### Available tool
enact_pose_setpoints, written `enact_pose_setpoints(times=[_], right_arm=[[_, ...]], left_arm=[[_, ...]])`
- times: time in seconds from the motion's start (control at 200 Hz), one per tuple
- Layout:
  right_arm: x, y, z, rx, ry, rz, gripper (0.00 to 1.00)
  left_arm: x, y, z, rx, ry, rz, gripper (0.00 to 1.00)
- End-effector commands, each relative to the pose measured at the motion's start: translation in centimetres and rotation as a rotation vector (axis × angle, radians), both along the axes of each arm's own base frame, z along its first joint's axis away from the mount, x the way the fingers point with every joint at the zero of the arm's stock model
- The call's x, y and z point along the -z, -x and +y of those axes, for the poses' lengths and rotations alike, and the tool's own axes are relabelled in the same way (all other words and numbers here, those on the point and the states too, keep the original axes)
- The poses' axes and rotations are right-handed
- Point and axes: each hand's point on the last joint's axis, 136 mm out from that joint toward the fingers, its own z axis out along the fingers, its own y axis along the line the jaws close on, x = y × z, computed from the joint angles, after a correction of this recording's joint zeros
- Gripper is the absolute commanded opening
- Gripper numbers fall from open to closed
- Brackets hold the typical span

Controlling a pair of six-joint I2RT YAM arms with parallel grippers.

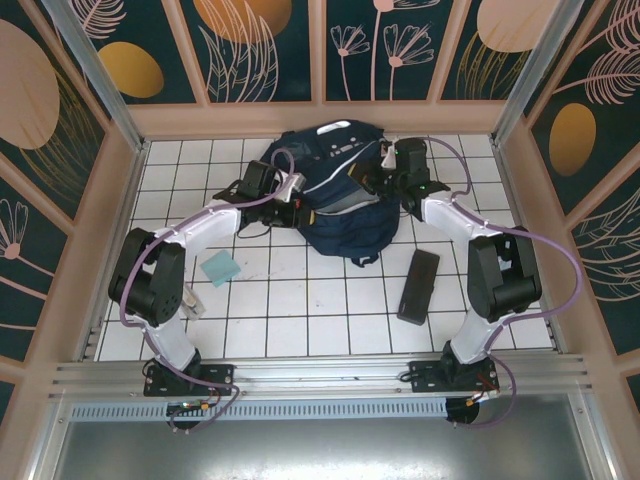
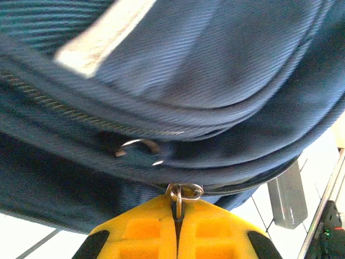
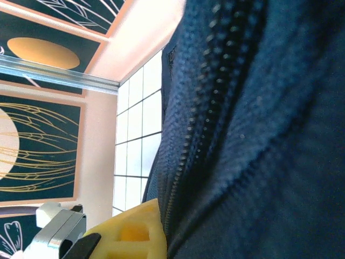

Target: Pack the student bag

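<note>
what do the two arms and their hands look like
Both arms have white link shells and bulky black joint housings: left arm, right arm. A purple cable loops along each. The left hand has yellow moulded fingers with recessed pockets and black bases; the right hand shows a yellow finger too.

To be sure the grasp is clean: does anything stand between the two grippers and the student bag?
Nothing visible does. The fingers of the left gripper are shut on a metal zipper ring of the student bag. The right gripper lies directly against the bag's fabric, beside a zipper line.
</note>
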Motion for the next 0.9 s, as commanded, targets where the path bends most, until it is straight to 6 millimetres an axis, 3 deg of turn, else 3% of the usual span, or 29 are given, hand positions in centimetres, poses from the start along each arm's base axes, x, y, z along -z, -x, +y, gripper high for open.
enact_pose_setpoints(times=[0.0, 0.15, 0.345, 0.46, 0.585, 0.695, 0.735, 0.851, 0.896], right_arm=[[-5.7, -1.8, -2.0, 0.042, 0.007, -0.169, 0.00], [-5.6, -1.5, -1.6, 0.021, -0.007, -0.157, 0.00], [-5.2, -0.7, -0.5, -0.014, -0.010, -0.148, 0.00], [-4.6, -0.5, 0.2, -0.032, 0.001, -0.133, 0.00], [-4.2, -0.4, 0.3, -0.034, 0.011, -0.122, 0.00], [-4.9, -0.4, 0.3, -0.040, 0.005, -0.128, 0.00], [-5.2, -0.4, 0.5, -0.046, 0.001, -0.133, 0.00], [-6.1, -0.6, 1.1, -0.073, -0.018, -0.142, 0.00], [-6.3, -0.6, 1.5, -0.089, -0.030, -0.142, 0.00]], left_arm=[[1.5, 0.2, 3.7, -0.074, -0.151, 0.000, 0.00], [2.9, -3.3, 9.0, -0.294, -0.307, -0.021, 0.00], [3.5, -9.5, 14.7, -0.587, -0.346, -0.074, 0.00], [3.2, -12.1, 15.8, -0.674, -0.337, -0.100, 0.00], [2.8, -12.9, 16.0, -0.702, -0.340, -0.120, 0.00], [2.4, -12.5, 16.3, -0.699, -0.359, -0.126, 0.23], [2.2, -12.2, 16.4, -0.695, -0.360, -0.129, 0.39], [0.1, -11.4, 15.4, -0.641, -0.305, -0.147, 0.55], [-1.2, -11.1, 14.5, -0.608, -0.261, -0.161, 0.57]])
